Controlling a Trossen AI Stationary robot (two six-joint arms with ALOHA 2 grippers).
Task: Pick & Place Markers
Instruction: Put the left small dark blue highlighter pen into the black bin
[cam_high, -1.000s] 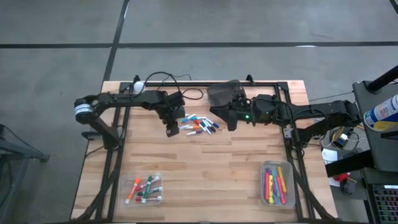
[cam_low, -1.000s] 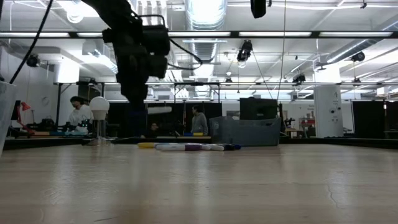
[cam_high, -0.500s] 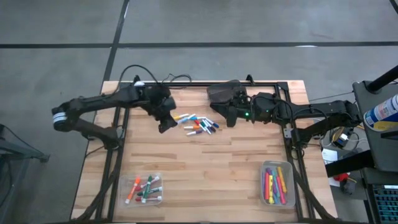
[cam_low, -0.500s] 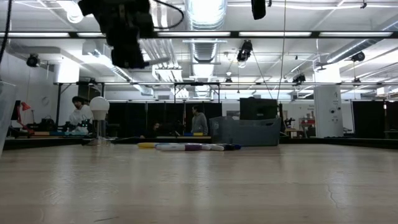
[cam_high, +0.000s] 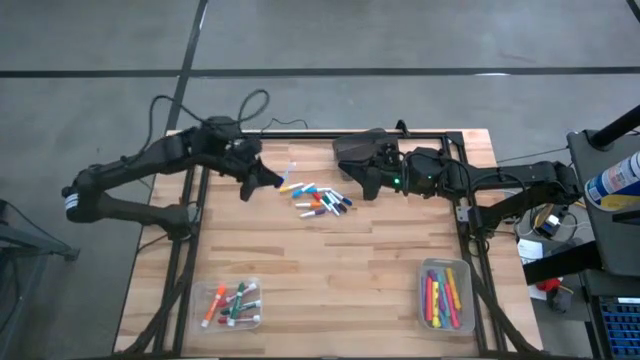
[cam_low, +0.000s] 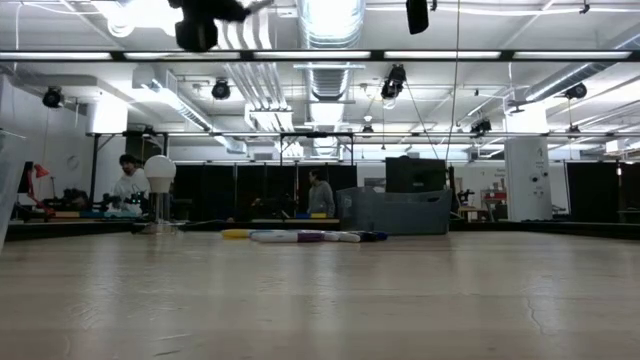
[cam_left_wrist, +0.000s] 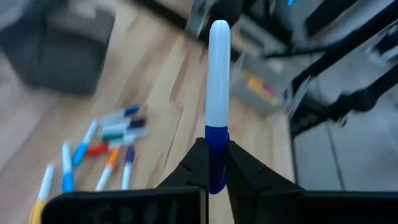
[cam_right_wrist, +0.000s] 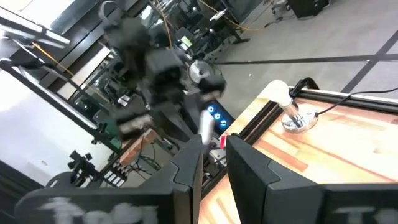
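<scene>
Loose markers (cam_high: 318, 198) of several colours lie flat in a heap on the wooden table's far middle; the low view shows the markers (cam_low: 300, 236) as a flat row. My left gripper (cam_high: 247, 187) hangs high, left of the heap, shut on a white marker with a blue cap (cam_left_wrist: 219, 74). In the low view it sits at the top edge (cam_low: 205, 20). My right gripper (cam_high: 366, 186) hovers right of the heap, pointing level toward the left arm. Its fingers (cam_right_wrist: 189, 165) stand close together, and I see nothing between them. My left gripper pinches the marker's blue cap end (cam_left_wrist: 216, 163) between its two fingers. The fingers slant downward and lie along the marker, whose white body sticks out past the fingertips. The marker is lifted well clear of the table.
A clear tray (cam_high: 232, 305) with markers stands at the near left, and another tray (cam_high: 445, 297) at the near right. A dark mesh bin (cam_high: 358, 152) sits at the far middle beside my right gripper. A white bulb lamp (cam_low: 158, 170) stands at the far left corner.
My left gripper has risen from beside the heap and drawn back toward the table's left and far edge. It has tipped from pointing steeply down to a shallow slant. The white and blue marker has gone up with it. My right gripper has kept still.
</scene>
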